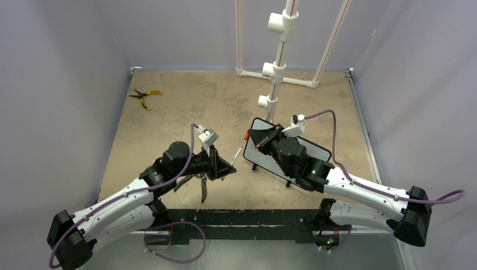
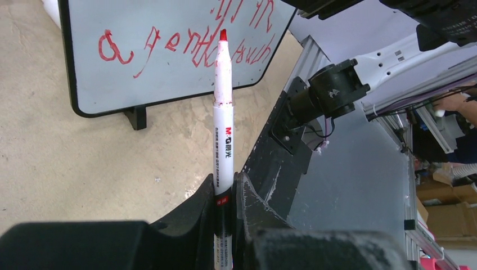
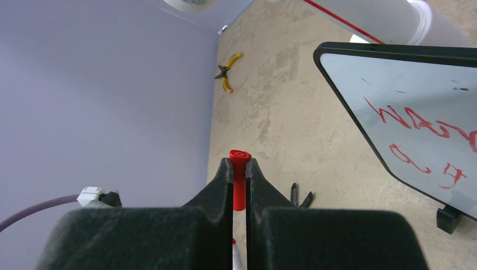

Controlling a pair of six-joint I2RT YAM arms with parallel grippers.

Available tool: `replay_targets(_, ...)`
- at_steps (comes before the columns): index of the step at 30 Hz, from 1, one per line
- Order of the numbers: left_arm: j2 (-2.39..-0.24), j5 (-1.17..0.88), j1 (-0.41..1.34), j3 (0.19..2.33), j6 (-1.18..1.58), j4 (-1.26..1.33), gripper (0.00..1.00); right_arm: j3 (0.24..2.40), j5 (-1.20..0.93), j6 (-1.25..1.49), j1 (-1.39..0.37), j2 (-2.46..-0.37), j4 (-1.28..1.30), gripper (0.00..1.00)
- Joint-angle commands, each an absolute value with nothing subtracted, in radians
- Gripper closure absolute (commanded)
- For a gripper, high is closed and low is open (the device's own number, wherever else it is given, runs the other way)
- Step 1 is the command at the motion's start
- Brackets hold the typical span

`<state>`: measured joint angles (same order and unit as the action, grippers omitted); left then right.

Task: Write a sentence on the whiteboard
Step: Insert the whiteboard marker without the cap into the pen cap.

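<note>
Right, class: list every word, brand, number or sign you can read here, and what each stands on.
"M&G" in red, on the white barrel of the marker.
The small print beside it: too small to read.
Two lines of red handwriting on the whiteboard: too scrawled to read for certain.

Pliers: yellow-handled metal pliers (image 1: 145, 97) — upper left of the top view, lying flat.
Pipe stand: white plastic pipe frame (image 1: 277, 70) — top centre, upright.
Tabletop: tan mottled table surface (image 1: 185, 112), under both.
</note>
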<state>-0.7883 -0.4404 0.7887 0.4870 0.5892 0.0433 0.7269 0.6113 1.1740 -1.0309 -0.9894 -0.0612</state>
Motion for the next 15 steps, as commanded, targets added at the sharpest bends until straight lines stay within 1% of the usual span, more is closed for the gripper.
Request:
replay_targets(1,-0.794,-0.386,0.796,0.496,0.617,0.118,1.0,0.721,0.627,1.197,-1.03,-0.964,-0.127,1.0)
replay_targets(7,-0.797,-0.347,0.795,0.497,0.633,0.12,1.0,0.713,0.601,1.164,-1.029,-0.959,-0.153,1.0)
replay_targets(15,-0.821,-0.352,0.795,0.503,0.641,0.153,1.0,0.725,0.574,1.126,-1.029,-0.986,-0.164,1.0)
